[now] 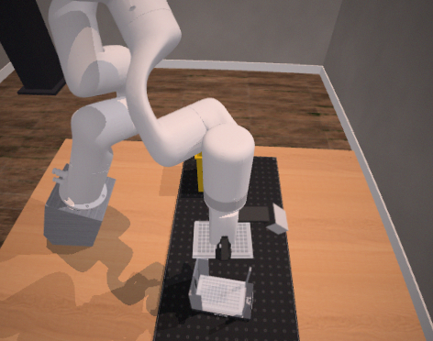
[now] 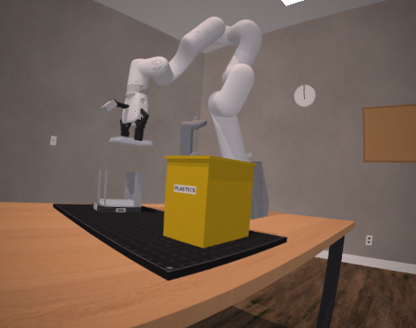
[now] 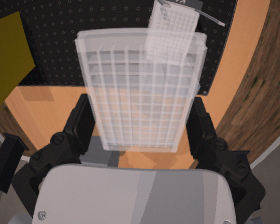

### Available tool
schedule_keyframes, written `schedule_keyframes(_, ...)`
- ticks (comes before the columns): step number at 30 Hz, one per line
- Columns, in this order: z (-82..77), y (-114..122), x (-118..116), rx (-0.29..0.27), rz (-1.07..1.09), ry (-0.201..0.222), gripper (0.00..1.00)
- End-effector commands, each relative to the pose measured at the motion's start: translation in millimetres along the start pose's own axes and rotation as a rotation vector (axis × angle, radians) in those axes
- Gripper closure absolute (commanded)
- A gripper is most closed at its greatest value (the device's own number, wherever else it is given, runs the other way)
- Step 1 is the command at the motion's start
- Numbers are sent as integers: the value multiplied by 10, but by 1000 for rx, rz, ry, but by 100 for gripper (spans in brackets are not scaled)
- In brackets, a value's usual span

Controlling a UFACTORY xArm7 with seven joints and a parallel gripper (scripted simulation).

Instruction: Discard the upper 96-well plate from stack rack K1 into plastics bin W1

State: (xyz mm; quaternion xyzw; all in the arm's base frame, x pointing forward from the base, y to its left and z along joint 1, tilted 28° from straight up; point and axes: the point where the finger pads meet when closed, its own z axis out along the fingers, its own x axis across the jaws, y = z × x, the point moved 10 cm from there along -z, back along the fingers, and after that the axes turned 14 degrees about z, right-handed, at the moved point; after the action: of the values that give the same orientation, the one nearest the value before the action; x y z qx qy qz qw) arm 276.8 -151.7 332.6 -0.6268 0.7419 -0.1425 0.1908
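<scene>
- Upper 96-well plate [image 2: 130,141] hangs level in the air, clamped by its two long sides between the black fingers of the gripper [image 2: 133,130], which stand almost at their widest around it.
- The plate is well above the black perforated mat [image 1: 273,293], between stack rack K1 [image 1: 194,297] and the yellow plastics bin W1 [image 2: 208,200], not yet over the bin's mouth.
- The lower plate [image 1: 221,293] lies flat in K1, at the mat's end towards the near edge of the desk [image 1: 347,238] in the top view.
- W1 stands upright at the mat's opposite end, mostly hidden behind the white arm [image 1: 227,174] from above.
- From the wrist camera, K1 shows just past the held plate's far edge.
</scene>
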Motion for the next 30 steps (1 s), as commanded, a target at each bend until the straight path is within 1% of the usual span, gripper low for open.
schedule_keyframes(1,-9,25,-153,4,0,2,100)
schedule_keyframes(8,1,75,-382,4,0,1,100)
schedule_keyframes(10,1,75,-382,4,0,1,100)
schedule_keyframes(25,22,182,-872,4,0,1,100)
schedule_keyframes(27,22,182,-872,4,0,1,100)
schedule_keyframes(30,27,204,-970,4,-1,1,100)
